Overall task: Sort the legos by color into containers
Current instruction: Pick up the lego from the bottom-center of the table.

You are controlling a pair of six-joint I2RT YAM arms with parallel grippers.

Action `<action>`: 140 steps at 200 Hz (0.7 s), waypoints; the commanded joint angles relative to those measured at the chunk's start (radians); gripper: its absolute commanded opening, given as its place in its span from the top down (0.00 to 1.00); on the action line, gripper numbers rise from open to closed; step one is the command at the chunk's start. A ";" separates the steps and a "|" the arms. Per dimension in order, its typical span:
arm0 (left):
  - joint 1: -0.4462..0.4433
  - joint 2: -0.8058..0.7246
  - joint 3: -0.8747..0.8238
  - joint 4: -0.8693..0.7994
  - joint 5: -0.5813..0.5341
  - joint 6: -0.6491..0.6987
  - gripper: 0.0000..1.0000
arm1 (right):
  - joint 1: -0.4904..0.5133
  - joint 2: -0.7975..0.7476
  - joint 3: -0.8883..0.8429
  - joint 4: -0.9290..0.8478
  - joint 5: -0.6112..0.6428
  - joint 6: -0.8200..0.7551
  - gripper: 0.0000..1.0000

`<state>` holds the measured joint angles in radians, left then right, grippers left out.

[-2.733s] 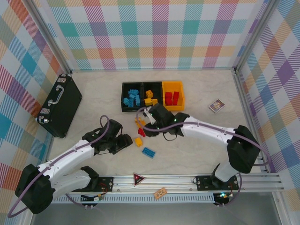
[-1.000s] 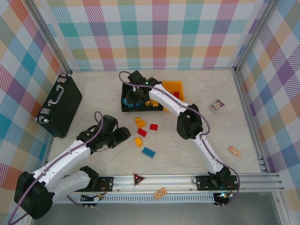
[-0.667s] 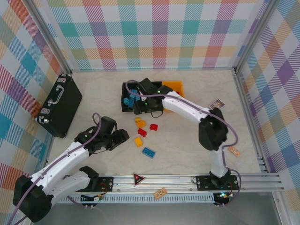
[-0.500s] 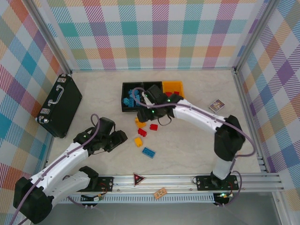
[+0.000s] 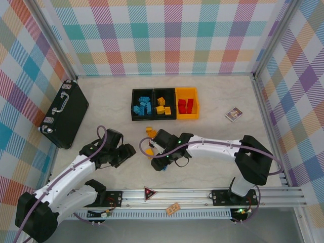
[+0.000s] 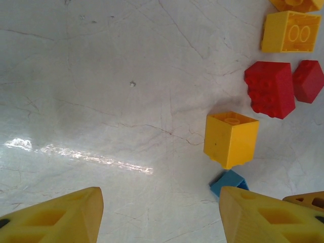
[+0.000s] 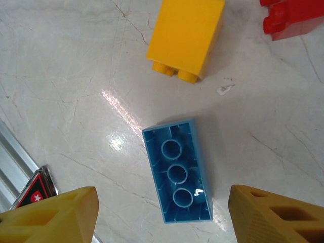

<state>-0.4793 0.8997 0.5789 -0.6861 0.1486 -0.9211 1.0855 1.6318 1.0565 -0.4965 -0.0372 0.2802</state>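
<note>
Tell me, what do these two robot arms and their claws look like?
Both the left arm and right arm have white tube segments, bulky black joints and a thin lilac cable looping alongside. Each ends in two chunky yellow-orange fingers with square pockets.

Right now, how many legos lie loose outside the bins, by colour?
Yellow legos: 3
Red legos: 2
Blue legos: 1
Total: 6
</note>
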 commanded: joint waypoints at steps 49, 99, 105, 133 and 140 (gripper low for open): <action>0.012 -0.047 -0.046 -0.041 0.003 -0.019 0.38 | 0.061 0.143 0.028 0.035 0.115 0.012 0.37; 0.012 -0.057 -0.059 -0.037 0.002 -0.024 0.38 | 0.085 0.140 0.039 0.017 0.198 0.020 0.68; 0.012 -0.056 -0.059 -0.034 0.003 -0.023 0.38 | 0.085 0.129 0.040 0.015 0.203 0.022 0.70; 0.013 -0.047 -0.056 -0.027 0.005 -0.020 0.38 | 0.081 0.077 0.060 0.002 0.212 0.024 0.72; 0.014 -0.048 -0.056 -0.026 0.006 -0.021 0.38 | 0.075 0.066 0.074 -0.012 0.214 0.026 0.72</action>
<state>-0.4751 0.8536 0.5304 -0.7048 0.1482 -0.9283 1.1656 1.7676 1.0782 -0.4725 0.1478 0.2985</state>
